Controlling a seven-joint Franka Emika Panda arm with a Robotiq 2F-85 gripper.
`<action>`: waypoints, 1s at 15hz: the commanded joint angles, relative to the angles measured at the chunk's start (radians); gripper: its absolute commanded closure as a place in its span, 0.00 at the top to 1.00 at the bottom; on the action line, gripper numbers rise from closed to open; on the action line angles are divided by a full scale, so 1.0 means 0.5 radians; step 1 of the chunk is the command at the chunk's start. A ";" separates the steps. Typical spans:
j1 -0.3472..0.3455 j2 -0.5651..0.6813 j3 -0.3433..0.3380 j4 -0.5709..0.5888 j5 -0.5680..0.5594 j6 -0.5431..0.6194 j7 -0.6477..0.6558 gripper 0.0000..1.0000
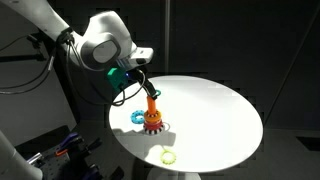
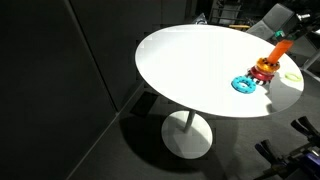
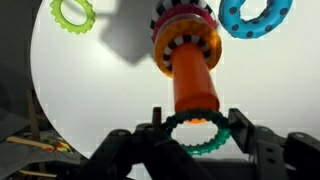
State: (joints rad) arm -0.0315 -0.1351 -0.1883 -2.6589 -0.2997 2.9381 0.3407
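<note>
My gripper (image 3: pixel 196 128) is shut on a green toothed ring (image 3: pixel 197 133) and holds it just above the tip of an orange peg (image 3: pixel 194 78). The peg stands upright on a round white table (image 1: pixel 220 110), with stacked toothed rings (image 3: pixel 185 40) round its base. In both exterior views the peg (image 1: pixel 152 105) (image 2: pixel 277 52) rises under the gripper (image 1: pixel 143 85). A blue dotted ring (image 1: pixel 136 117) (image 2: pixel 244 84) (image 3: pixel 257 16) lies flat on the table next to the peg's base. A yellow-green toothed ring (image 1: pixel 168 155) (image 2: pixel 292 75) (image 3: pixel 73 12) lies flat further off.
The white table (image 2: pixel 190 60) stands on a single pedestal in a dark room. Its edge is close to the rings in an exterior view. Dark equipment and cables (image 1: pixel 50 150) stand beside the table below the arm.
</note>
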 commanded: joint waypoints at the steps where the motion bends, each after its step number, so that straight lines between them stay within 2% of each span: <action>1: -0.038 -0.134 0.015 -0.015 -0.036 -0.152 0.087 0.42; 2: -0.046 -0.148 0.012 -0.011 -0.036 -0.184 0.096 0.42; 3: -0.174 -0.155 0.136 -0.009 0.041 -0.206 0.042 0.42; 6: -0.288 -0.161 0.185 0.001 0.039 -0.260 0.051 0.42; 15: -0.503 -0.018 0.169 0.040 0.029 -0.292 0.057 0.42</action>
State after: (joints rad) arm -0.2583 -0.1755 -0.1068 -2.6591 -0.2928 2.8113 0.3605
